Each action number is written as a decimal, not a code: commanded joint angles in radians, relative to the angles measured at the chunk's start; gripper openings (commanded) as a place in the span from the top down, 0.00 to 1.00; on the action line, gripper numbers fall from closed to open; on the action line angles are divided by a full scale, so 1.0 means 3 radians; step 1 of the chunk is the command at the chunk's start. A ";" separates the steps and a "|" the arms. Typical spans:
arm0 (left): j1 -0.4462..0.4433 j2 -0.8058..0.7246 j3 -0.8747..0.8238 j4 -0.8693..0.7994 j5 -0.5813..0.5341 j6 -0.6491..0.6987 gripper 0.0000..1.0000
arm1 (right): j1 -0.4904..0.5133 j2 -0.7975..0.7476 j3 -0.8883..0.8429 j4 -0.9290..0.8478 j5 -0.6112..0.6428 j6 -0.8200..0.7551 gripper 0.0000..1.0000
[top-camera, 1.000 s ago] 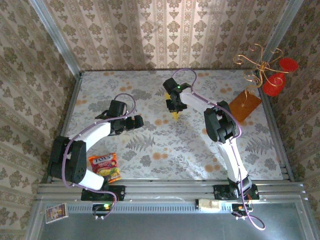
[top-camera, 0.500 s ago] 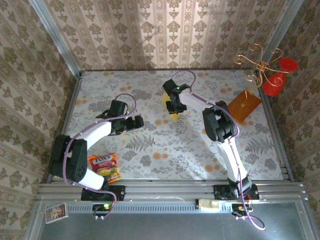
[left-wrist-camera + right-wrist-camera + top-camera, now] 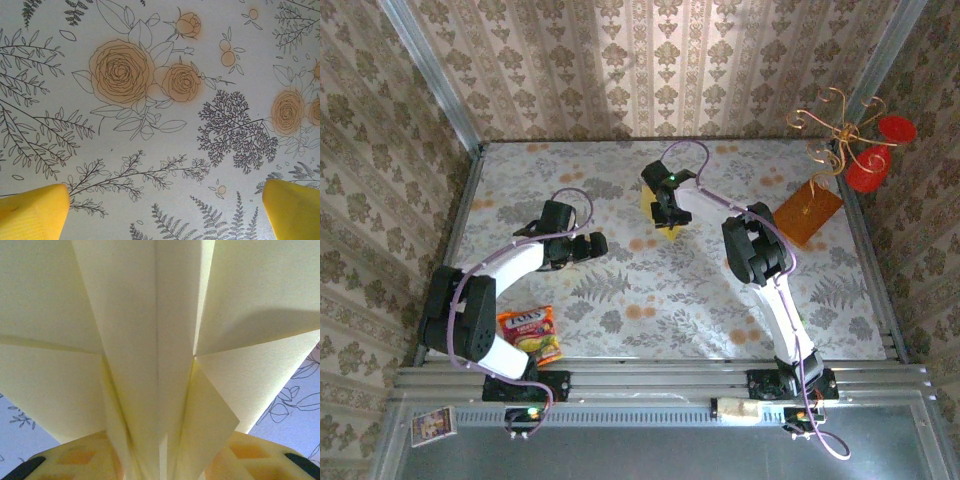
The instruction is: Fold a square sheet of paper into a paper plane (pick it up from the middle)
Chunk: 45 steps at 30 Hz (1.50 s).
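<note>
The paper plane (image 3: 160, 340) is pale-yellow paper folded to a dart with a centre crease. Its keel stands between the yellow fingers (image 3: 70, 460) of my right gripper (image 3: 160, 467). The jaws are apart and the keel's layers splay loose, with a slit showing between them. From above, the right gripper (image 3: 667, 212) hangs over the far middle of the table, with the paper plane (image 3: 667, 234) poking out below it. My left gripper (image 3: 588, 245) is open over the bare floral cloth. In the left wrist view, nothing lies between the left gripper (image 3: 165, 215) fingertips (image 3: 32, 212).
A red and green snack packet (image 3: 530, 333) lies by the left arm's base. An orange-brown board (image 3: 810, 212) with a gold wire stand and red discs (image 3: 868, 165) sits at the far right. Patterned walls close in the table (image 3: 650, 310).
The right gripper's jaws have widened around the paper plane, and the gripper has lowered slightly. The left arm has barely moved.
</note>
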<state>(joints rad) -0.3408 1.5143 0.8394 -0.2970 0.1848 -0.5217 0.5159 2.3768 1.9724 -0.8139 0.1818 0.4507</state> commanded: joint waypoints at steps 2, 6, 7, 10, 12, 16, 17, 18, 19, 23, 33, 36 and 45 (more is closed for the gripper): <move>-0.0017 0.0055 0.0066 -0.0045 -0.0041 0.0062 0.00 | 0.0003 0.0253 0.0040 -0.0160 0.0202 0.0310 0.54; -0.0018 0.0055 0.0066 -0.0052 -0.0043 0.0067 0.00 | 0.0001 0.0299 0.0120 -0.0206 0.0196 0.0383 0.53; -0.0019 0.0055 0.0074 -0.0052 -0.0043 0.0067 0.00 | 0.0005 0.0309 0.0133 -0.0211 0.0197 0.0394 0.53; -0.0018 0.0055 0.0073 -0.0056 -0.0053 0.0066 0.00 | 0.0004 0.0319 0.0145 -0.0205 0.0191 0.0399 0.52; -0.0019 0.0047 0.0073 -0.0057 -0.0054 0.0067 0.00 | 0.0005 0.0317 0.0154 -0.0206 0.0186 0.0395 0.52; -0.0022 0.0009 0.0089 -0.0082 -0.0063 0.0067 0.00 | 0.0003 0.0257 0.0152 -0.0187 0.0169 0.0376 0.53; -0.0024 -0.0016 0.0105 -0.0093 -0.0070 0.0067 0.00 | 0.0004 0.0218 0.0154 -0.0183 0.0169 0.0371 0.53; -0.0025 -0.0036 0.0119 -0.0111 -0.0081 0.0074 0.00 | 0.0007 0.0171 0.0156 -0.0185 0.0172 0.0372 0.53; -0.0025 -0.0069 0.0138 -0.0140 -0.0105 0.0086 0.00 | 0.0005 0.0095 0.0143 -0.0169 0.0182 0.0367 0.53; -0.0022 -0.0216 0.0177 -0.0209 -0.0257 0.0131 0.00 | 0.0003 -0.0263 0.0054 -0.0045 0.0179 0.0344 0.51; 0.0005 -0.0575 0.0333 -0.0356 -0.0637 0.0294 0.00 | -0.0002 -0.1349 -0.0719 0.0466 0.0135 0.0310 0.31; 0.0050 -0.0738 0.0299 -0.0236 -0.0864 0.0356 0.00 | -0.0007 -0.1896 -0.1355 0.0850 0.0348 0.0286 0.24; 0.0445 -0.1367 -0.0400 0.0691 -0.1538 0.0506 0.00 | -0.0051 -0.3577 -0.3440 0.2008 0.1769 -0.0134 0.01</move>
<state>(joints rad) -0.2417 1.1370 0.7792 -0.1989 -0.1829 -0.4145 0.5098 1.3983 1.0351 -0.3443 0.4961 0.4706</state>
